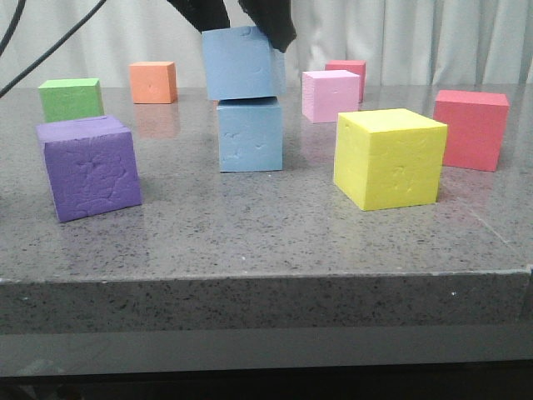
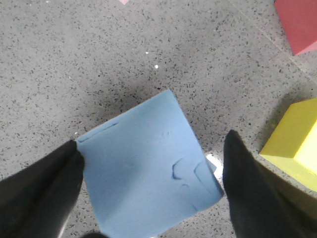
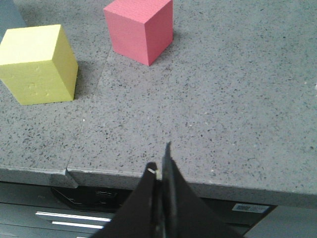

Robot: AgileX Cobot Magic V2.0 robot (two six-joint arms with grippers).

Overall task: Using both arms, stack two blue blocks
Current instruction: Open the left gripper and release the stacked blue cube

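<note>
One sky-blue block (image 1: pixel 250 135) stands on the grey table near the middle. The second blue block (image 1: pixel 240 62) is right on top of it, turned a little and shifted slightly left. I cannot tell whether the two touch. My left gripper (image 1: pixel 244 29) comes down from above and is shut on the upper block (image 2: pixel 148 173), its black fingers (image 2: pixel 44 183) pressing on opposite corners. A pale sliver of the lower block (image 2: pixel 214 164) peeks out beneath. My right gripper (image 3: pixel 159 159) is shut and empty, over the table's front edge, away from both blocks.
A purple cube (image 1: pixel 90 167) sits front left and a yellow cube (image 1: pixel 390 157) front right, with a red cube (image 1: pixel 473 127) behind it. A pink cube (image 1: pixel 331 94), a small red cube (image 1: pixel 348 67), an orange cube (image 1: pixel 153 82) and a green cube (image 1: pixel 71 98) stand further back.
</note>
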